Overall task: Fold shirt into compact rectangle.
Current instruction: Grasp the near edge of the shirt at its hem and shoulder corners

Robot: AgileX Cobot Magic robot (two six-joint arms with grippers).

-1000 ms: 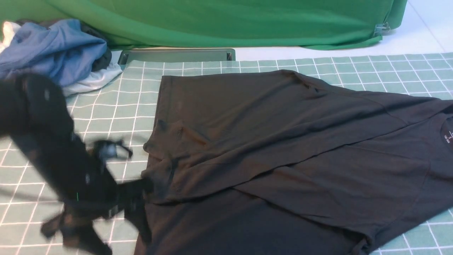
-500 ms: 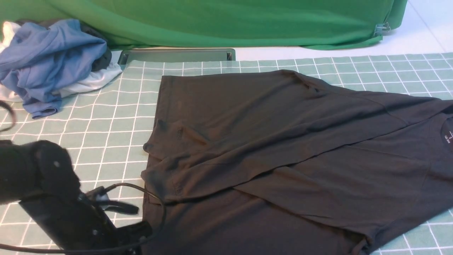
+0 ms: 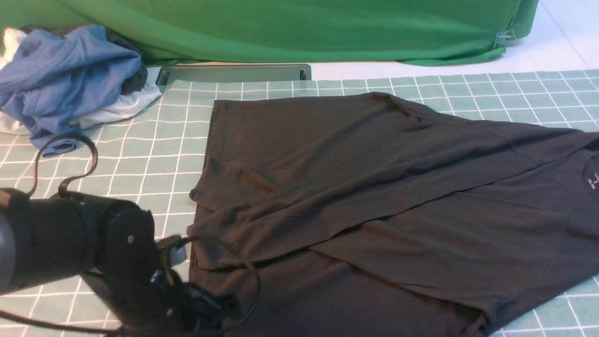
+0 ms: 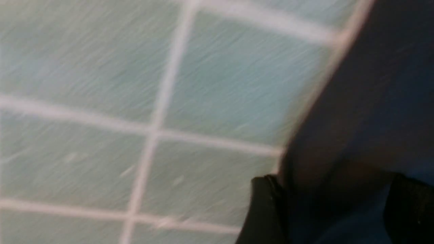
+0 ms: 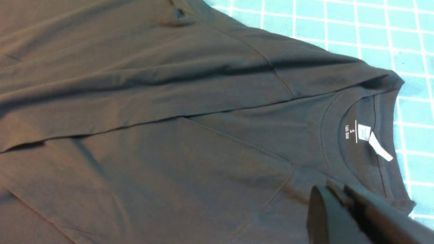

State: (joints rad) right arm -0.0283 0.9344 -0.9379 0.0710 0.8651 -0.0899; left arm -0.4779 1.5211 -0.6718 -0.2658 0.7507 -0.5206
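I see the tabletop (image 3: 140,159) with its green check cover and a big green cloth (image 3: 281,28) at the back. The black shirt (image 3: 374,196) lies flat in the middle. Its long way runs left to right, with the neck on the right and the bottom edge on the left. Both sleeves are folded in. A pile of blue and white clothes (image 3: 65,70) sits far left. My left tool (image 4: 335,217) is wide, low at the shirt's left edge. My right tool (image 5: 334,189) is narrow, holds nothing, and hangs near the neck label (image 5: 379,149).
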